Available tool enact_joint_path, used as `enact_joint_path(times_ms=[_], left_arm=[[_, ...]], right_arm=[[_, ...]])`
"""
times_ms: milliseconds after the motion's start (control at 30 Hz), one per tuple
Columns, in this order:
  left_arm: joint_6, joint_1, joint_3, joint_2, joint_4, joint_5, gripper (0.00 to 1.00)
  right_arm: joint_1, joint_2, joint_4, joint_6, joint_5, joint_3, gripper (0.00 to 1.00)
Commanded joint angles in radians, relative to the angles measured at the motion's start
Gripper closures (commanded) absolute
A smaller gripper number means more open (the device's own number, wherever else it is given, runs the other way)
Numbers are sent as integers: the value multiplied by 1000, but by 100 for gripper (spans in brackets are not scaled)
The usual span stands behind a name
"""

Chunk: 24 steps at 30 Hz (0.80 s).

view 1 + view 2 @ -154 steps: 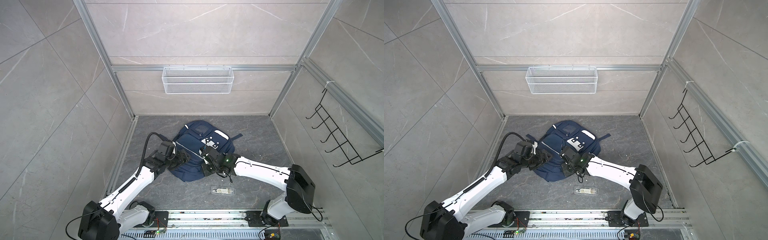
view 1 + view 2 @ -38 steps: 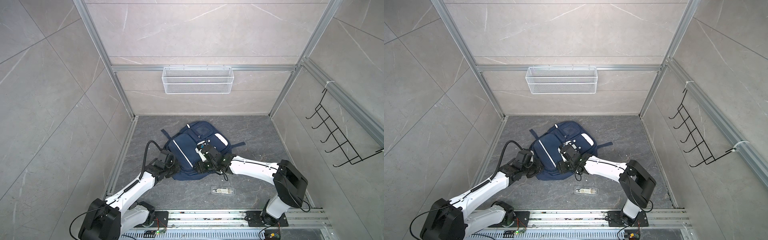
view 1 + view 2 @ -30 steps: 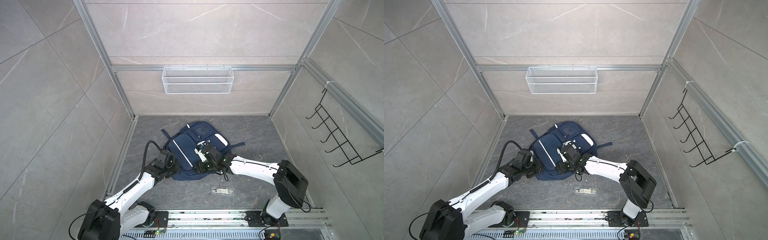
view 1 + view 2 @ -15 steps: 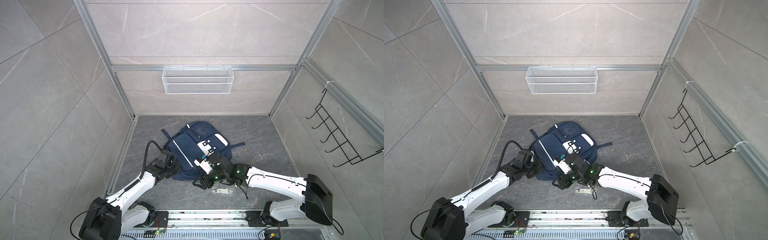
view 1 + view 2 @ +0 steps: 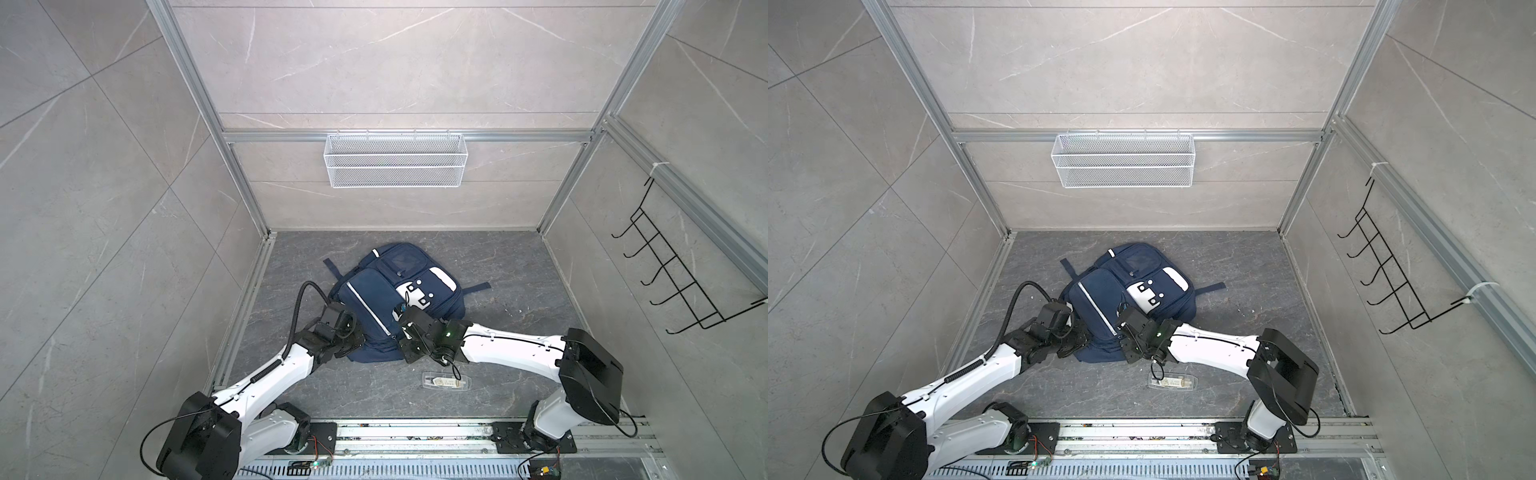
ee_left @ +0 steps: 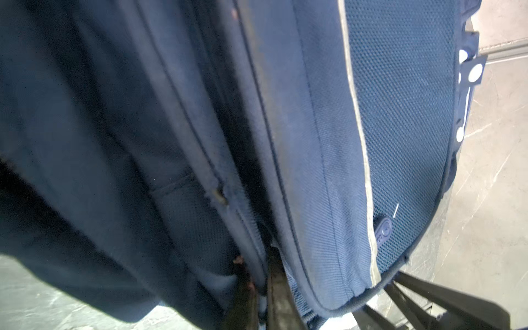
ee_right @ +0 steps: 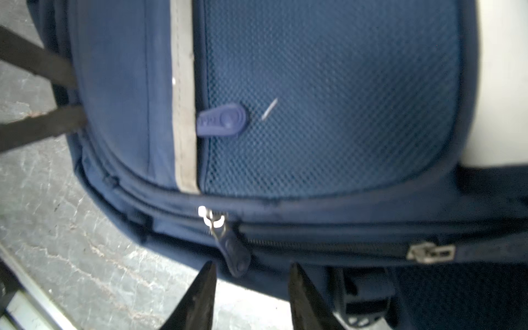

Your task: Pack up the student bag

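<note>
On grey stone floor [image 5: 519,270], student bag [image 5: 370,299], tiled walls [image 5: 395,75]

Left pincer [image 6: 258,274] tips half hidden among student bag [image 6: 314,143] folds

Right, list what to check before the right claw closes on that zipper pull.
1. The left claw clamped on the student bag edge: ok.
2. The right claw open: ok.
3. The zipper pull inside the right claw's gap: ok.
4. The second slider off to one side of that gap: ok.
5. Compartment unzipped: cannot tell.
6. The clear case on the floor, apart from the bag: ok.
</note>
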Motion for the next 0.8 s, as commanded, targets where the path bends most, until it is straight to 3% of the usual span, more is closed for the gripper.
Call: enact_joint_path(times_ms=[0,100,333,467,767], left_arm=[[-18,-19,19,-7,19,1,100],[-24,-24,20,-8,23,-5,100],[-30,-46,37,23,36,-5,100],[-33,-60,55,44,39,-9,100],[-84,-117,84,91,82,-40,100]], right_arm=[[-1,36,-17,-25,50,50,56],[-1,46,-14,-25,38,50,58],[1,35,-4,-20,31,20,73],[2,31,-3,-11,25,11,87],[55,31,-21,26,-69,65,90]])
